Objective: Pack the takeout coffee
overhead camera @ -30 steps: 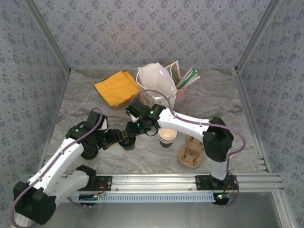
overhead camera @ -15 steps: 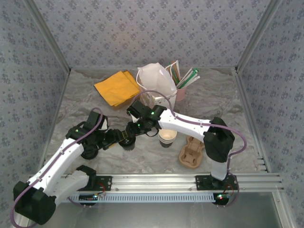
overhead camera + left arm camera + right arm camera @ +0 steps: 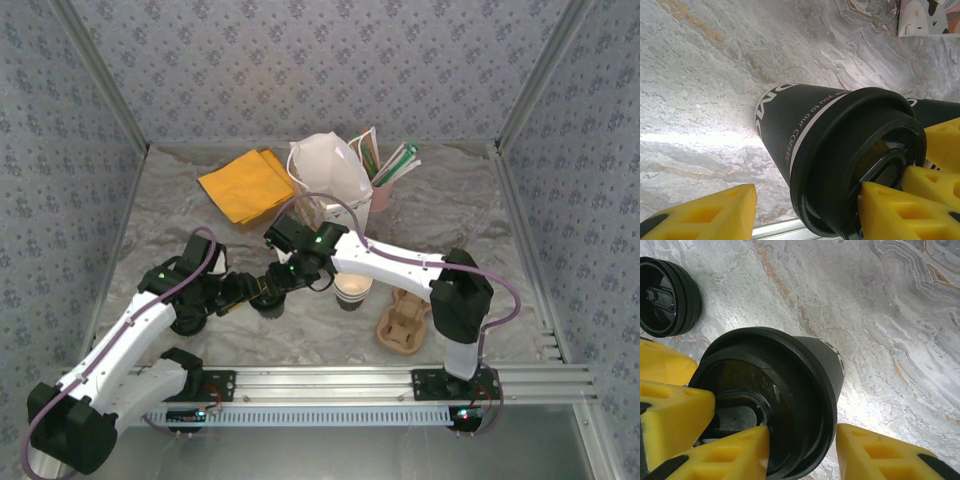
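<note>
A stack of small paper cups with cream rims stands uncovered mid-table, just right of both grippers. To its left, both grippers meet at the takeout coffee, a black lidded cup (image 3: 270, 302) printed with "COFFEE" (image 3: 805, 125) (image 3: 790, 385). My left gripper (image 3: 254, 291) (image 3: 807, 192) is open. One finger rests on the lid's top and the other stands clear of the cup's wall. My right gripper (image 3: 284, 282) (image 3: 802, 432) is open astride the lid's rim, with one pad in the lid's recess and a thin gap at the outer pad.
A brown cardboard carrier (image 3: 403, 322) lies right of the paper cups. At the back are a white bag (image 3: 325, 170), a pink cup with straws (image 3: 385, 190) and yellow napkins (image 3: 245, 185). A second black lid (image 3: 665, 295) lies on the marble table (image 3: 480, 230).
My right gripper's jaws have eased apart a little at the lid and it has shifted slightly. The left gripper and the black cup have stayed put.
</note>
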`<action>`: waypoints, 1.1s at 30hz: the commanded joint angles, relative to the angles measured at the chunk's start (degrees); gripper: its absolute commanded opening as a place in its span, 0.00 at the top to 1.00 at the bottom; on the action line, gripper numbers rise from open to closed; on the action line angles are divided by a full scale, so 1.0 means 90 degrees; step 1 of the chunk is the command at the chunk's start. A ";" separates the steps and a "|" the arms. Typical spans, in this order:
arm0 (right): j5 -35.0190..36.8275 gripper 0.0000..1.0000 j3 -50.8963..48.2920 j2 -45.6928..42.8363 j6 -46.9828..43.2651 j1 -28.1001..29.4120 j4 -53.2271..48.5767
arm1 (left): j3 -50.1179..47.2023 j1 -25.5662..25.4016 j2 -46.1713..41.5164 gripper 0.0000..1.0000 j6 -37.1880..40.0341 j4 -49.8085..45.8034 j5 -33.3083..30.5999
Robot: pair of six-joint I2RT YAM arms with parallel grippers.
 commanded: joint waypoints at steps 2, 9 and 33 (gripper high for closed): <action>-0.0031 0.64 -0.0287 -0.0263 0.0018 0.0046 -0.0230 | -0.0171 -0.0030 0.0087 0.45 0.0063 -0.0908 -0.0464; -0.0022 0.71 -0.0389 -0.0219 -0.0040 0.0042 -0.0173 | 0.0294 -0.0034 0.0086 0.44 -0.0019 -0.0688 -0.0248; 0.0120 0.71 -0.0360 -0.0085 -0.0079 0.0160 -0.0283 | 0.0088 0.0412 0.0482 0.69 0.0233 0.0274 0.0281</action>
